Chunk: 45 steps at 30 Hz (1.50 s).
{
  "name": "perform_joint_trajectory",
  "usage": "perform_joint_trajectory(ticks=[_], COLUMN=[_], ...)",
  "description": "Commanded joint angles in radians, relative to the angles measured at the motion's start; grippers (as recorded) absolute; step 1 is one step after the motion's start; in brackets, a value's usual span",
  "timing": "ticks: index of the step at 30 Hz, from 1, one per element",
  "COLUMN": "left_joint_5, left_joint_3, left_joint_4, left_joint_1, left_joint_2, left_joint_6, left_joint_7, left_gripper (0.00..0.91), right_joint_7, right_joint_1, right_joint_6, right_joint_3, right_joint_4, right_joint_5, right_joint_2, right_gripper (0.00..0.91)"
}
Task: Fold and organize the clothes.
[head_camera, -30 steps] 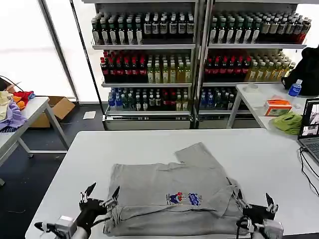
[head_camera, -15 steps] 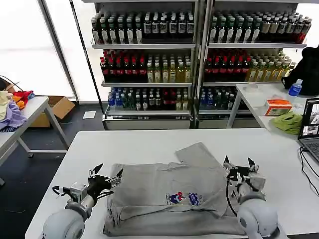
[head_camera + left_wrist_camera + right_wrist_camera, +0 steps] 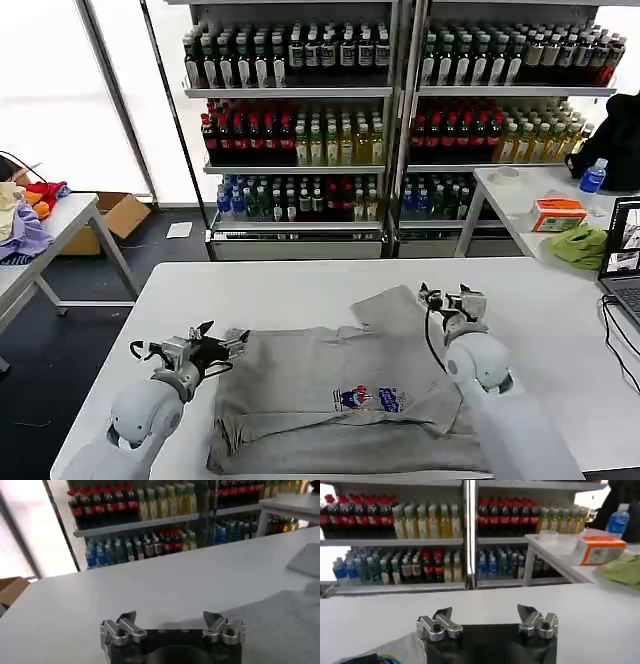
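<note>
While the folded grey shirt (image 3: 340,400) lies flat, left pincer (image 3: 212,340) and right pincer (image 3: 448,299) hover open, empty.

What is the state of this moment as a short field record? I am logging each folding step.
shirt: grey shirt, partly folded, flat on the white table, print facing up
left pincer: open, empty, at the shirt's left edge
right pincer: open, empty, above the shirt's far right corner
side table: green cloth, orange box
</note>
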<state>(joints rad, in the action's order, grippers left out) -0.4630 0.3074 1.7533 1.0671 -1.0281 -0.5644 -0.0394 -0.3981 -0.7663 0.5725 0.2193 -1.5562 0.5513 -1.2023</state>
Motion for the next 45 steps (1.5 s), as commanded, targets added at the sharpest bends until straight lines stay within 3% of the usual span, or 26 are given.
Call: perform_joint_trajectory(ticks=[1, 14, 16, 19, 20, 21, 22, 23, 24, 26, 35, 45], left_joint_5=[-0.008, -0.034, -0.041, -0.044, -0.044, -0.044, -0.044, -0.044, -0.044, -0.041, -0.039, -0.039], left_joint_3=[-0.029, -0.030, -0.031, -0.032, -0.033, -0.034, -0.034, -0.036, -0.038, -0.045, -0.066, -0.058], left_joint_4=[-0.083, -0.072, -0.072, -0.073, -0.074, -0.077, -0.080, -0.083, -0.087, -0.090, -0.081, -0.076], left_joint_1=[-0.056, -0.042, -0.043, -0.043, -0.042, -0.042, -0.042, -0.042, -0.042, -0.041, -0.029, -0.022], left_joint_2=[0.005, 0.016, 0.013, 0.009, 0.009, 0.010, 0.010, 0.009, 0.008, 0.005, -0.015, -0.035], left_joint_6=[-0.012, -0.012, -0.012, -0.012, -0.012, -0.012, -0.012, -0.012, -0.012, -0.013, -0.010, 0.014], left_joint_7=[0.008, 0.009, 0.009, 0.009, 0.009, 0.010, 0.010, 0.010, 0.010, 0.007, 0.014, 0.008], left_gripper=[0.907, 0.907, 0.867, 0.725, 0.554, 0.443, 0.252, 0.171, 0.030, 0.000, 0.000, 0.000], right_joint_7=[0.030, 0.065, 0.065, 0.067, 0.068, 0.074, 0.080, 0.084, 0.087, 0.090, 0.095, 0.061], right_joint_1=[0.107, 0.120, 0.119, 0.111, 0.107, 0.103, 0.101, 0.099, 0.097, 0.089, 0.048, -0.001], right_joint_6=[0.006, 0.005, 0.005, 0.005, 0.005, 0.005, 0.005, 0.005, 0.005, 0.005, 0.005, 0.006], right_joint_3=[-0.064, -0.080, -0.079, -0.078, -0.078, -0.077, -0.074, -0.070, -0.067, -0.064, -0.067, -0.058], right_joint_4=[0.155, 0.231, 0.239, 0.250, 0.255, 0.259, 0.263, 0.267, 0.271, 0.273, 0.211, 0.084], right_joint_5=[-0.006, -0.057, -0.061, -0.062, -0.062, -0.061, -0.062, -0.062, -0.061, -0.062, -0.063, -0.024], right_joint_2=[-0.026, -0.092, -0.095, -0.094, -0.095, -0.097, -0.100, -0.104, -0.108, -0.114, -0.109, -0.083], right_gripper=[0.907, 0.907, 0.907, 0.907, 0.887, 0.756, 0.030, 0.000, 0.000, 0.000, 0.000, 0.000])
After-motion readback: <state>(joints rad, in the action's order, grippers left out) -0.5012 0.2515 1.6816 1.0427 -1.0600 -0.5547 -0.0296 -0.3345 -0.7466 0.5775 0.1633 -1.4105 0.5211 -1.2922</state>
